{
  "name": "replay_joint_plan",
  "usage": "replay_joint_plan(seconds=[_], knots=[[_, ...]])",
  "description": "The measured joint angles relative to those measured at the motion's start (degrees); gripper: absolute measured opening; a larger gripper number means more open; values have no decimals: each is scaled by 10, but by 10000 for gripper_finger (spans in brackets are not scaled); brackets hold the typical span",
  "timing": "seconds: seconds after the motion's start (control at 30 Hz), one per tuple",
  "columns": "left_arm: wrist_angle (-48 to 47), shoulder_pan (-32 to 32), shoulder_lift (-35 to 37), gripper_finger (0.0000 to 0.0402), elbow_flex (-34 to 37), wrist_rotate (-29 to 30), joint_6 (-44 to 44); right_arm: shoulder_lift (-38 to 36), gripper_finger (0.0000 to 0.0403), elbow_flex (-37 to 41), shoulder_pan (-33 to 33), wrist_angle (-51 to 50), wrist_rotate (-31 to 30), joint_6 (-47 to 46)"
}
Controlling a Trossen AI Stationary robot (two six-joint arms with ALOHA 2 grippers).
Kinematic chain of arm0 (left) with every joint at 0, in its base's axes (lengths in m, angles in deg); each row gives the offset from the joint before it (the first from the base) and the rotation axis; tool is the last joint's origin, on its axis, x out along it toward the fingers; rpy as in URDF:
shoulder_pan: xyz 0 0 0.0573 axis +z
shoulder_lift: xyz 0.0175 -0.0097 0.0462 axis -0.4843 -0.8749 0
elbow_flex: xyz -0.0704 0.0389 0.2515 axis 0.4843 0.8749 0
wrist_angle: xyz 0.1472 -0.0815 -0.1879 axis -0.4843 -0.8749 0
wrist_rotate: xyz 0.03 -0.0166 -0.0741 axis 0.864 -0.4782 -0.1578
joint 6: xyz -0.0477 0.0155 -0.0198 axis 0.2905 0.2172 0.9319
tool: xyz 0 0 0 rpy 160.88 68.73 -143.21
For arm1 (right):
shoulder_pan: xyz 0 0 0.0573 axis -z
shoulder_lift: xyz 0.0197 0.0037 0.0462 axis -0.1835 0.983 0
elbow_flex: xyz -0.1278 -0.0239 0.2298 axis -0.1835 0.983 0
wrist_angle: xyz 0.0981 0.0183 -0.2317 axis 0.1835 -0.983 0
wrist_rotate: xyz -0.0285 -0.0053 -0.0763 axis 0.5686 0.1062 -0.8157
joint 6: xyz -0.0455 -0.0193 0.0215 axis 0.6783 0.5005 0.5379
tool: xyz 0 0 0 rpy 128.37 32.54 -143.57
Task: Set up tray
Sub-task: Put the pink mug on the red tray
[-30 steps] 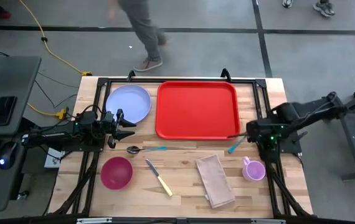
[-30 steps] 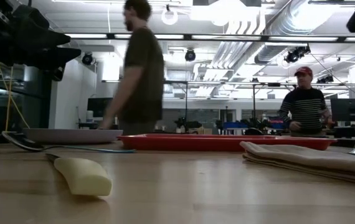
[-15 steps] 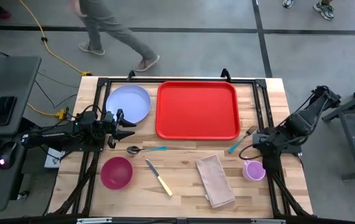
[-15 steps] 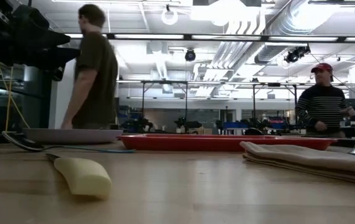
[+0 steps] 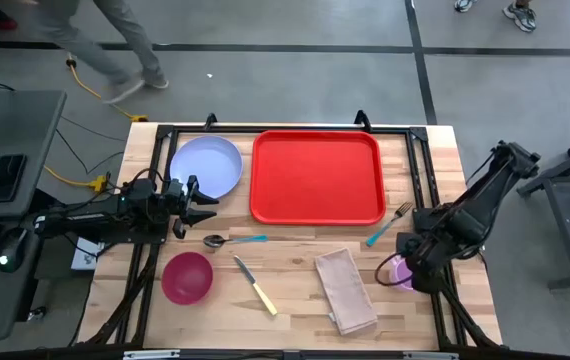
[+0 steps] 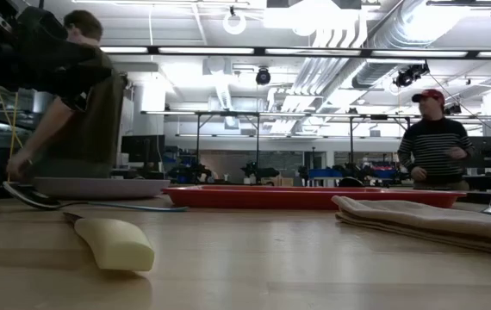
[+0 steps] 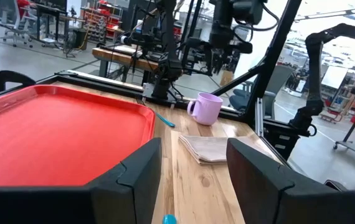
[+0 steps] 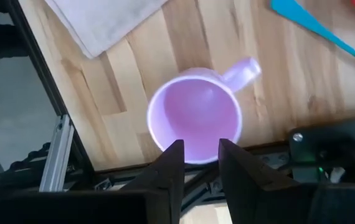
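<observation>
1. Risk: right gripper [image 8: 196,163] hangs directly over the lavender mug [image 8: 195,115], fingers parted, grasping nothing; a descent straddling the rim off-centre could tip it.
2. Left gripper [image 7: 193,168]: released, empty, beside the tray's left edge.
3. Tray [image 5: 317,176]: red, flat, bare, low-rimmed; left of the mug, well apart.

The whole tabletop [image 5: 295,290] is seen from directly overhead in the high view, with the tray [image 5: 317,177] near the far edge. In the low view the scene is viewed level from the tabletop's near edge, close behind a knife handle [image 6: 114,243], facing the room beyond; the tray [image 6: 310,196] is shared with the high view. The left wrist view is aimed low across the tray [image 7: 53,134] toward the mug [image 7: 206,108]. The same mug [image 8: 196,121] is looked down on closely in the right wrist view.
</observation>
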Motion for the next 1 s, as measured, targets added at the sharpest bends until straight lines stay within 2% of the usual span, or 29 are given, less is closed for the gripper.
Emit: replay_joint_plan(seconds=[0.33,0.7,1.0], knots=[[0,0,0,211,0,3,0,41,78,0,0,9,-40,33],[0,0,0,211,0,2,0,41,78,0,0,-2,-40,37],[0,0,0,211,0,2,0,41,78,0,0,-20,-22,-4]])
